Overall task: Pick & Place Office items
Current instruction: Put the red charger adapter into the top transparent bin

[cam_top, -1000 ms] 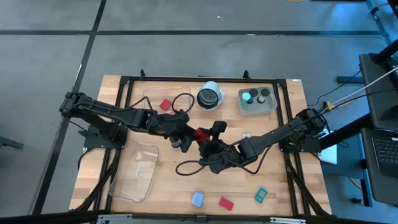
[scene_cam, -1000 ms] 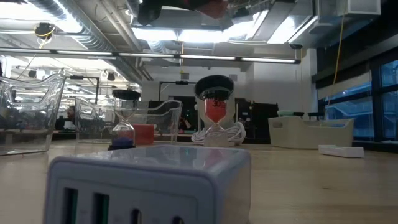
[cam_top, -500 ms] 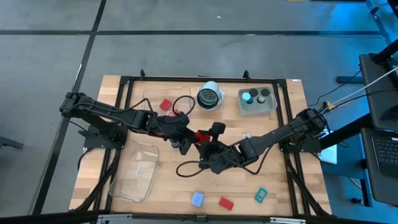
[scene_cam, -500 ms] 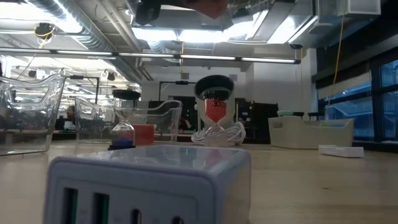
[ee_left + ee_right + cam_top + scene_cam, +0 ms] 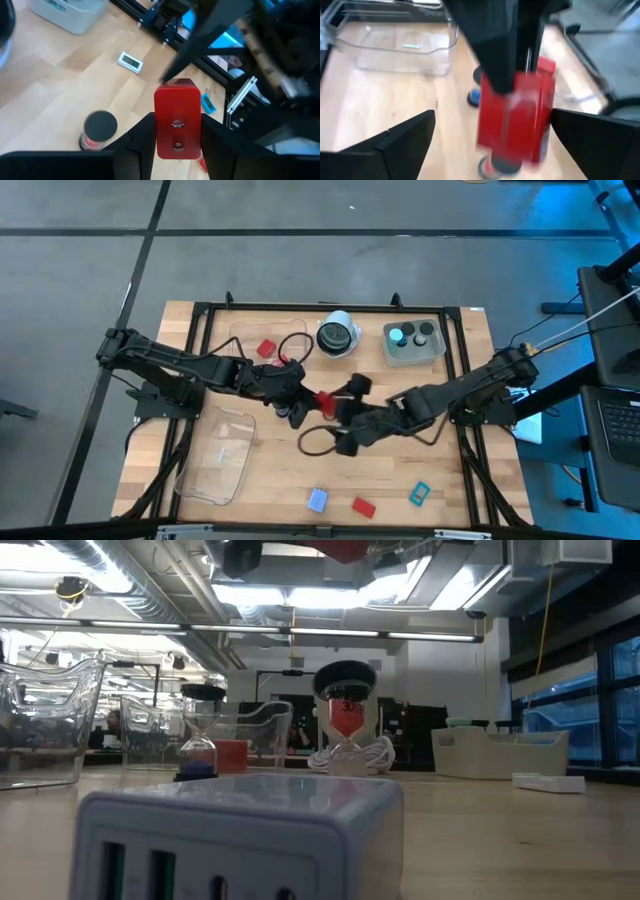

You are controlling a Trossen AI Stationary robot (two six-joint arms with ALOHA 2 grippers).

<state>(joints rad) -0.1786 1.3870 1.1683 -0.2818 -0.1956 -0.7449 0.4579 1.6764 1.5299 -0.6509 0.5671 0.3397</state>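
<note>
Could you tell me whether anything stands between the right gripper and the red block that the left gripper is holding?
Nothing visible does. The left gripper clamps the red block above the table; the right gripper stands open right at it, fingers either side.

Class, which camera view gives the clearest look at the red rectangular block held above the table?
The left wrist view: the red rectangular block fills the centre, sharp, clamped by the left gripper. The right wrist view shows it blurred, between the open right gripper's fingers. The high view shows a small red patch; the low view only its underside.
</note>
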